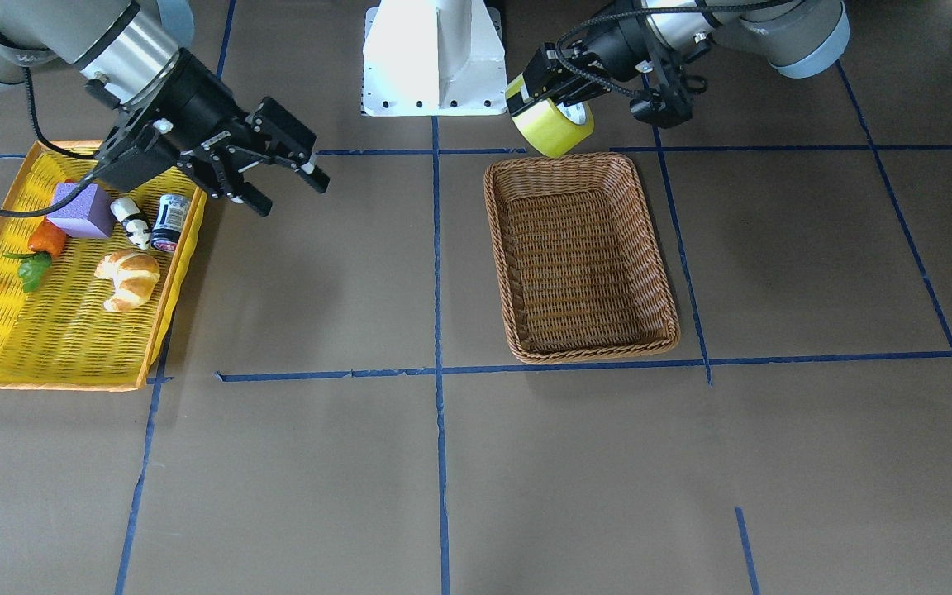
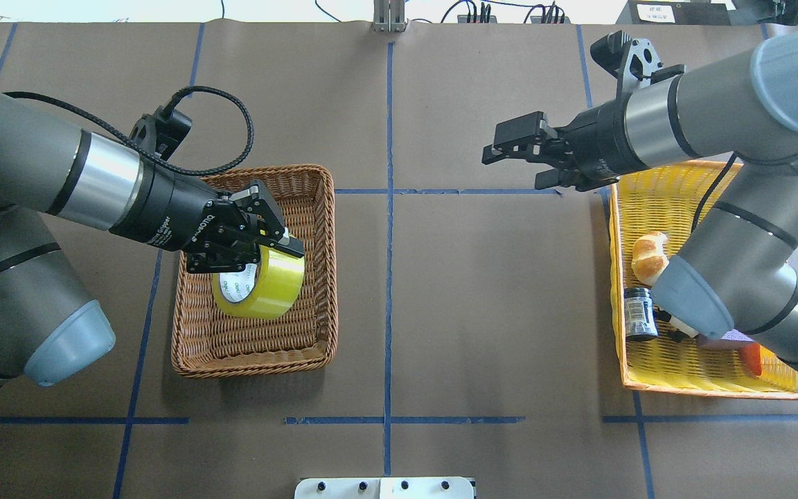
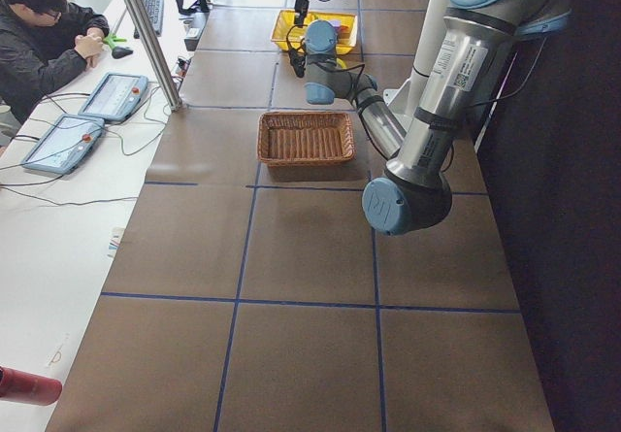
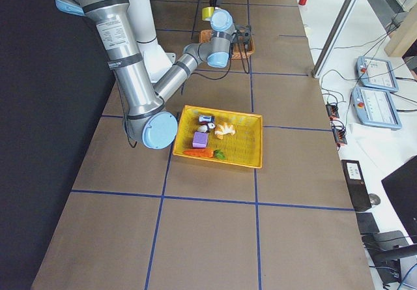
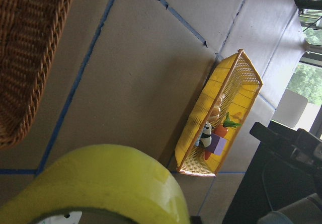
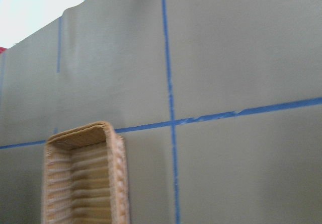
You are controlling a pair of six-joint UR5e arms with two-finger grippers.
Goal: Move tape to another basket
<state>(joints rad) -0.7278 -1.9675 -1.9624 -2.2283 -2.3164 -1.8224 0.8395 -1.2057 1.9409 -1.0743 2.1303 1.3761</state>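
Observation:
My left gripper [image 2: 258,254] is shut on the yellow-green tape roll [image 2: 260,284] and holds it in the air over the brown wicker basket [image 2: 253,364]. In the front-facing view the tape [image 1: 550,126] hangs from the left gripper [image 1: 549,101] above the basket's robot-side rim; the basket [image 1: 583,354] holds nothing else. The left wrist view shows the tape [image 5: 100,183] close up, with the basket [image 5: 25,58] below it. My right gripper [image 2: 517,156] is open and empty, in the air beside the yellow basket; it also shows in the front-facing view [image 1: 282,186].
The yellow tray-like basket [image 1: 54,347] holds a croissant [image 1: 127,279], a purple block [image 1: 83,210], a panda toy [image 1: 130,221], a can [image 1: 170,221] and a carrot [image 1: 46,238]. The white robot base [image 1: 435,58] stands at the table's robot side. An operator [image 3: 49,24] sits beyond the table.

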